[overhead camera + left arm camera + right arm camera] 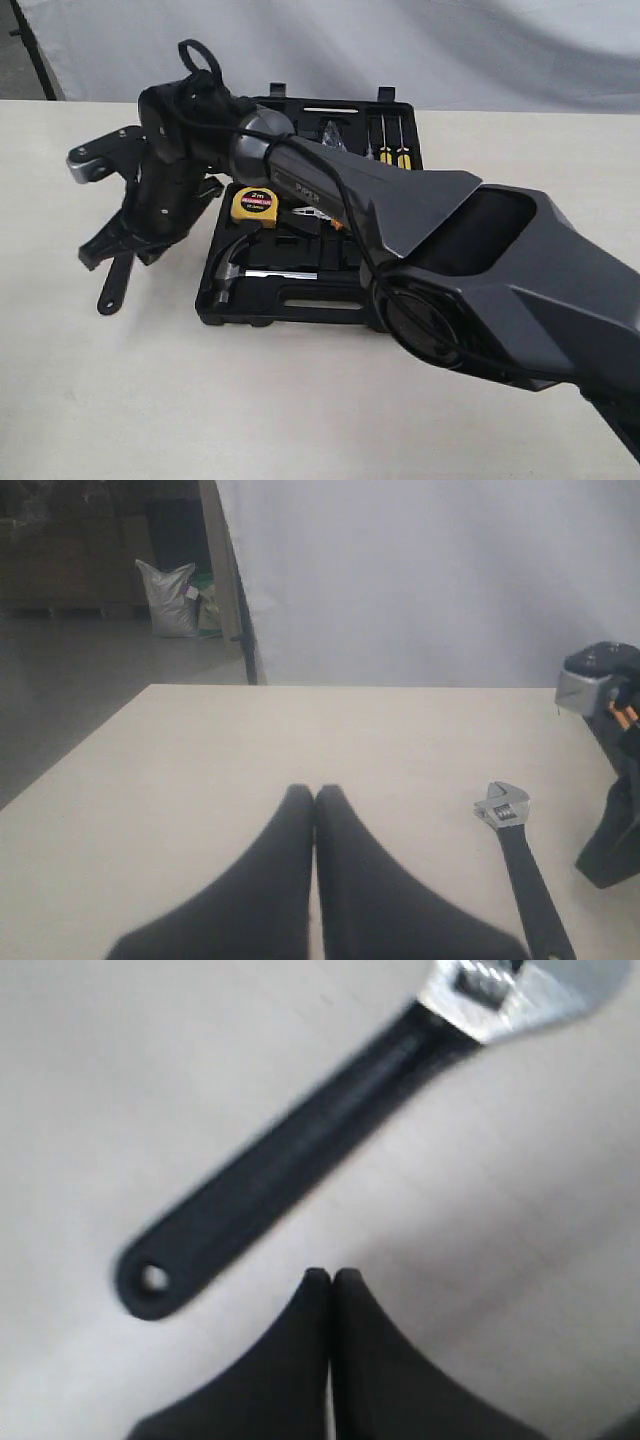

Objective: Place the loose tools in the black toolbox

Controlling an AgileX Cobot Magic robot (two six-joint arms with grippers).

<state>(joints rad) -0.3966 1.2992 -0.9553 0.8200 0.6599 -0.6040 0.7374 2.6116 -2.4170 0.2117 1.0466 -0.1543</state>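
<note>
The left gripper (315,794) is hovering over the table (200,780), its jaws pressed together on nothing. The wrench (524,875) is lying on the table at the toolbox's (240,313) 9 o'clock, outside it. In the exterior view its handle is pointing towards 7 o'clock. The right gripper (331,1276) is hanging just beside that handle, its jaws likewise squeezed together and empty. Inside the toolbox's near half the hammer (232,262) is lying, with the tape measure (254,205) sitting at its 12 o'clock.
</note>
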